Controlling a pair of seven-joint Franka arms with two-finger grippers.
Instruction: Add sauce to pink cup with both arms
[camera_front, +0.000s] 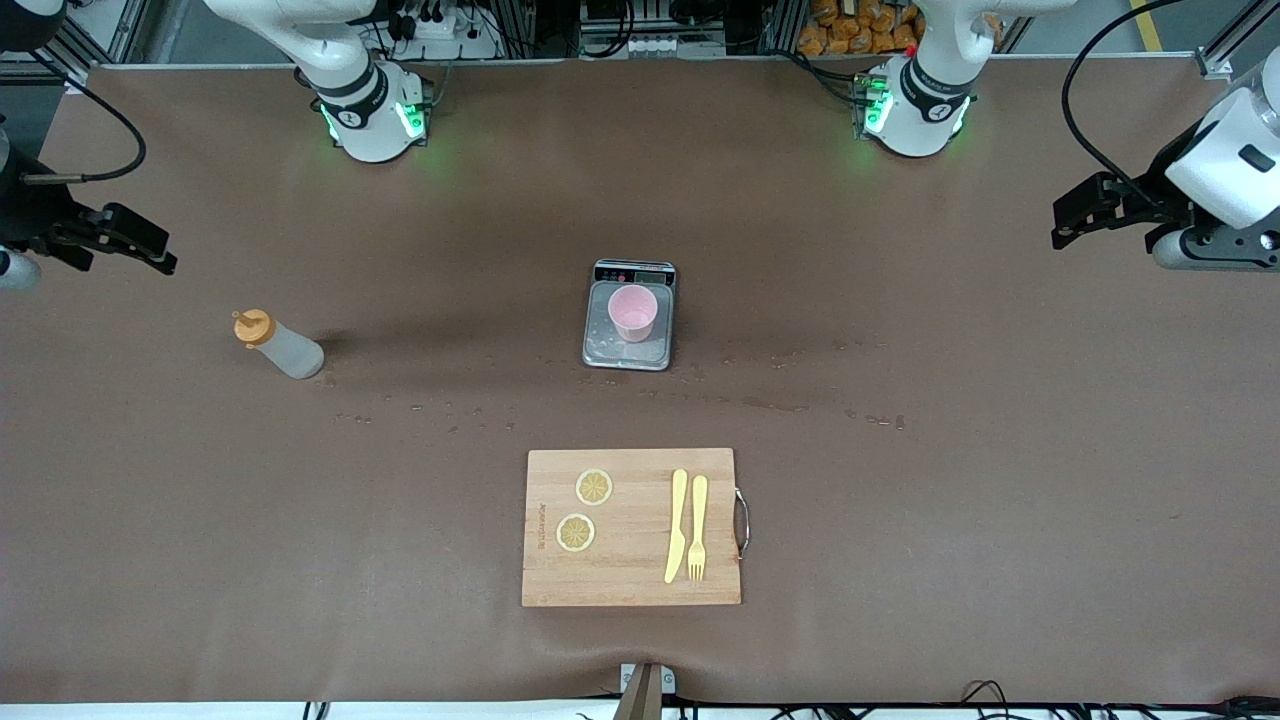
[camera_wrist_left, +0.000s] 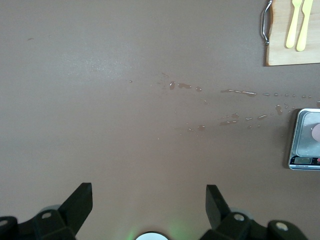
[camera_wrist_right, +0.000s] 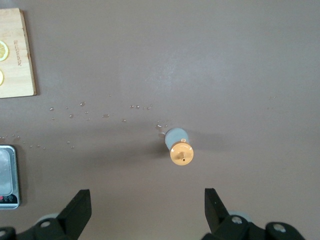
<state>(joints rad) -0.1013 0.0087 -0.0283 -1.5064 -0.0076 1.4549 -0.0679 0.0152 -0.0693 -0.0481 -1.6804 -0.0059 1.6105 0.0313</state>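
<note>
1. The table (camera_front: 200, 520) is big and brown. Little wet drops lie on it near the middle.
2. The left arm (camera_front: 940, 60) and the right arm (camera_front: 330, 60) are white, and their bases glow green. Both arms wait, raised over the ends of the table.
3. The wooden cutting board (camera_front: 630, 580) lies nearer to the front camera than the scale. On it are two lemon slices (camera_front: 594, 487), a yellow knife (camera_front: 677, 525) and a yellow fork (camera_front: 698, 527).
4. The left gripper (camera_wrist_left: 149, 200) is black. It hangs over bare table at the left arm's end, and its two fingers are wide apart with nothing between them.
5. The right gripper (camera_wrist_right: 148, 202) is black too. It hangs over the table at the right arm's end, just by the sauce, fingers wide apart and holding nothing.
6. The scale (camera_front: 628, 355) is small and grey, in the middle of the table.
7. The sauce (camera_front: 280, 344) is a cloudy grey-white bottle with an orange cap. It stands up on the table toward the right arm's end, well apart from the scale.
8. The pink cup (camera_front: 633, 312) is small, plain and light pink. It stands on the scale, open side up.
</note>
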